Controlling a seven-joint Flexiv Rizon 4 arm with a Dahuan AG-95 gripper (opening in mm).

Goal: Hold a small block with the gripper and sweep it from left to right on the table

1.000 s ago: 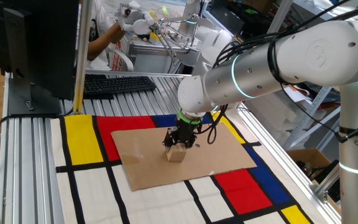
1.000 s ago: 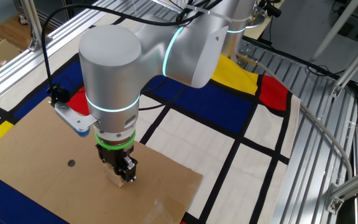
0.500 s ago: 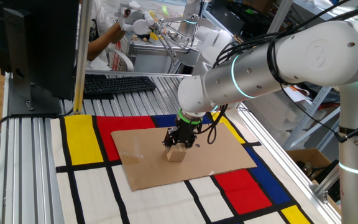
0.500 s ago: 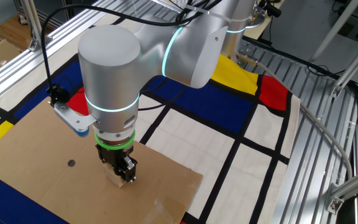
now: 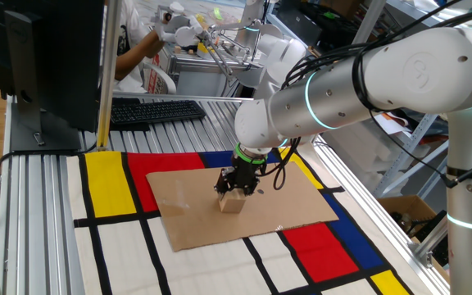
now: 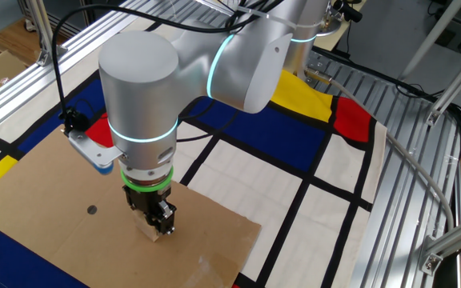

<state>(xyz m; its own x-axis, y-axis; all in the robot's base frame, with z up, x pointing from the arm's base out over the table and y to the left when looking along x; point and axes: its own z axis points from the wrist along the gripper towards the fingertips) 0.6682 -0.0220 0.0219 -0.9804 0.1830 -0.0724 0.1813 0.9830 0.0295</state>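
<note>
We see the small block point(image 5: 232, 202), a plain tan wooden cube, standing on the cardboard sheet point(image 5: 285, 205) near its middle, pinched between the gripper point(image 5: 237, 191) fingers, which point straight down. The sheet lies on the table point(image 5: 43, 238) over a red, yellow, blue and white mat point(image 5: 109, 180). A keyboard point(image 5: 154, 111) sits beyond the far edge.

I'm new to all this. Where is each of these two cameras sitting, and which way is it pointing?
One fixed view: sits high off one end of the table, looking along it toward a keyboard and a monitor; the white arm reaches in from the right.
The other fixed view: sits high on another side, looking steeply down; the arm's thick wrist fills the picture's middle.
Shared: the gripper, its jaws closed on the small block, on the cardboard sheet over the coloured mat.
</note>
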